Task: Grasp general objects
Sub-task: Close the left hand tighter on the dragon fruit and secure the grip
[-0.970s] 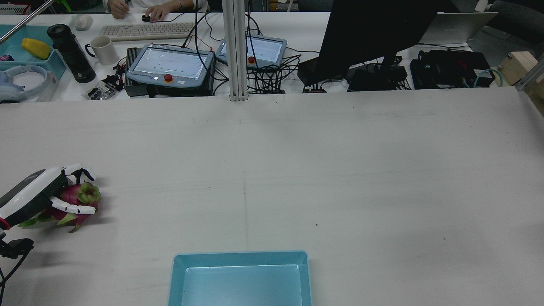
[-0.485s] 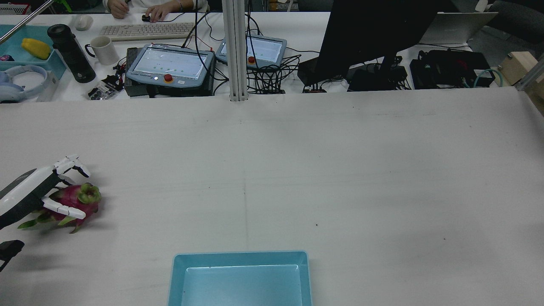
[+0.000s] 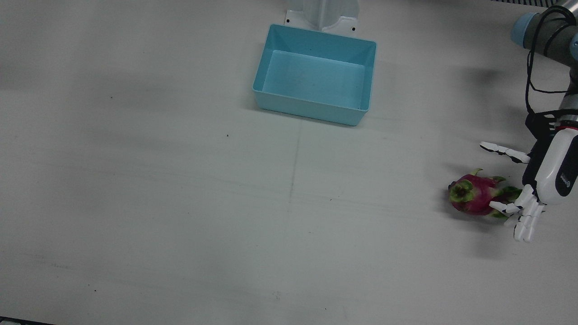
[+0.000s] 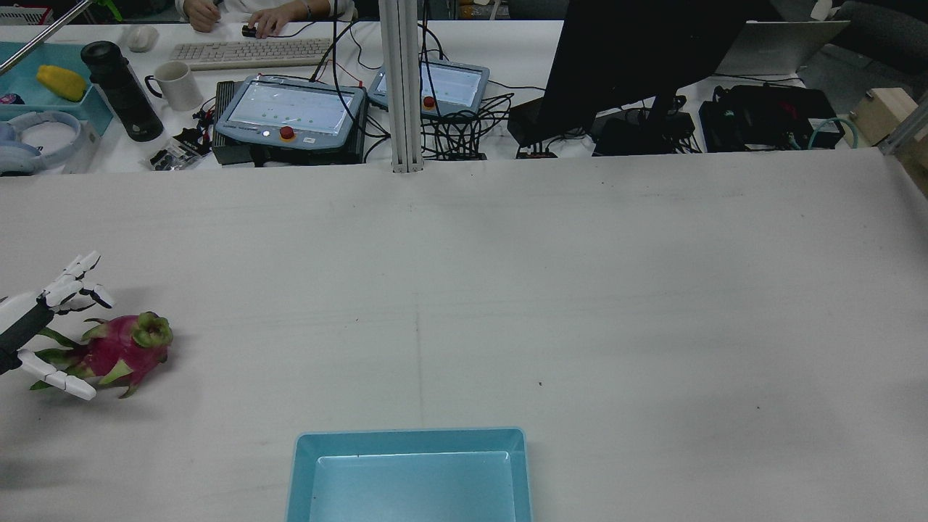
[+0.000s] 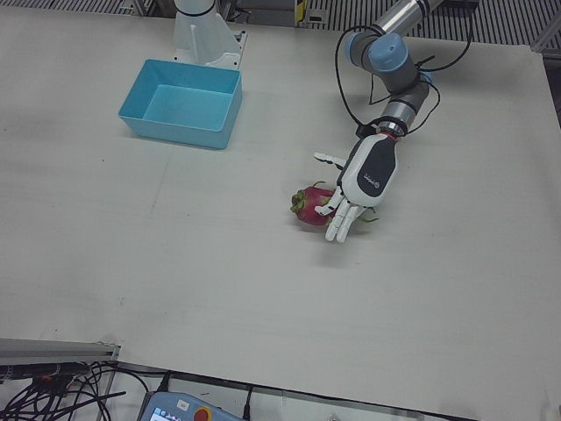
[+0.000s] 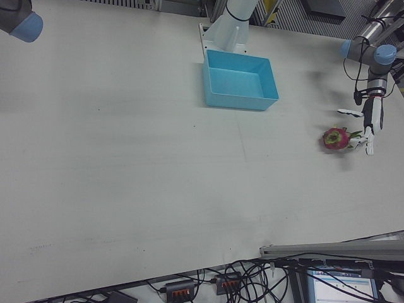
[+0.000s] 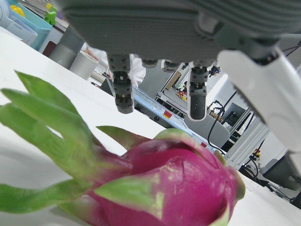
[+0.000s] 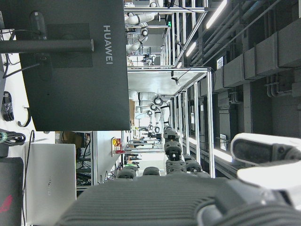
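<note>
A pink dragon fruit (image 3: 472, 195) with green scales lies on the white table near its left edge, also in the rear view (image 4: 119, 351) and the left-front view (image 5: 311, 203). My left hand (image 3: 548, 174) is open just behind the fruit's leafy end, fingers spread to either side and not closed on it; it also shows in the rear view (image 4: 29, 326). In the left hand view the fruit (image 7: 188, 188) fills the frame below the fingers (image 7: 121, 89). My right hand (image 8: 174, 188) shows only in its own view, raised, fingers extended, holding nothing.
An empty light-blue bin (image 3: 311, 113) stands at the middle of the table on the robot's side, also in the rear view (image 4: 409, 436). Past the far edge are control pendants (image 4: 290, 112), a monitor (image 4: 638, 65) and cables.
My left hand has opened and drawn back to the left off the dragon fruit. The fruit has stayed where it was on the table.
</note>
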Available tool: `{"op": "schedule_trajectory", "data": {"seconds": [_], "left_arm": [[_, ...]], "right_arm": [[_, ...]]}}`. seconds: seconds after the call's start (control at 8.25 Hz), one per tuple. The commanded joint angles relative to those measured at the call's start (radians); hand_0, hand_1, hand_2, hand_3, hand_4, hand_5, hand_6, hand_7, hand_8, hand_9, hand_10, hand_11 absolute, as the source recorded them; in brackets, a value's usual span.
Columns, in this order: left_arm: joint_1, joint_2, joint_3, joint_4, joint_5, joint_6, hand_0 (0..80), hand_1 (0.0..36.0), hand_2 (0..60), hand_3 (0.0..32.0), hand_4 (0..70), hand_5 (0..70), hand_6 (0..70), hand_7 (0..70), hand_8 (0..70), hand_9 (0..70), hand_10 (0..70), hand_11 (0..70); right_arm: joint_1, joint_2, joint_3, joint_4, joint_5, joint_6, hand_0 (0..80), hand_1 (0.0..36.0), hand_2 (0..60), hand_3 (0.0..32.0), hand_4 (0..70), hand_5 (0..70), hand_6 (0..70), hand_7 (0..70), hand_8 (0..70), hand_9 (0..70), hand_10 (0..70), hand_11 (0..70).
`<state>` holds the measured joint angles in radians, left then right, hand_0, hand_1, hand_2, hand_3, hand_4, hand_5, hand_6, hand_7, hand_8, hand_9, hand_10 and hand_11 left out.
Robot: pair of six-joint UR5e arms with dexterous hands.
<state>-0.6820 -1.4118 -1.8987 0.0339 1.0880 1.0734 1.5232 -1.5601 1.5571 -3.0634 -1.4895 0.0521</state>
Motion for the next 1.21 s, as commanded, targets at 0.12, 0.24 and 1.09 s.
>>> {"op": "schedule_trajectory", "data": {"seconds": [0.12, 0.24, 1.09], "left_arm": [[-0.001, 0.036, 0.0, -0.052, 0.001, -0.001, 40.8, 9.3, 12.0, 0.0, 0.2, 10.2, 0.0, 6.4, 0.0, 0.0, 1.9, 4.1], [0.004, 0.034, 0.0, -0.054, 0.001, -0.001, 40.1, 8.4, 10.9, 0.0, 1.1, 13.0, 0.0, 7.1, 0.0, 0.0, 1.5, 3.4], [0.004, 0.028, 0.001, -0.055, 0.0, 0.011, 44.7, 12.4, 15.6, 0.0, 1.1, 14.7, 0.0, 8.2, 0.0, 0.2, 2.1, 4.6]], "right_arm": [[-0.002, 0.0, 0.0, 0.0, 0.0, 0.0, 0.0, 0.0, 0.0, 0.0, 0.0, 0.0, 0.0, 0.0, 0.0, 0.0, 0.0, 0.0], [0.0, 0.0, 0.0, 0.0, 0.0, 0.0, 0.0, 0.0, 0.0, 0.0, 0.0, 0.0, 0.0, 0.0, 0.0, 0.0, 0.0, 0.0], [-0.002, 0.0, 0.0, 0.0, 0.0, 0.0, 0.0, 0.0, 0.0, 0.0, 0.0, 0.0, 0.0, 0.0, 0.0, 0.0, 0.0, 0.0]]}}
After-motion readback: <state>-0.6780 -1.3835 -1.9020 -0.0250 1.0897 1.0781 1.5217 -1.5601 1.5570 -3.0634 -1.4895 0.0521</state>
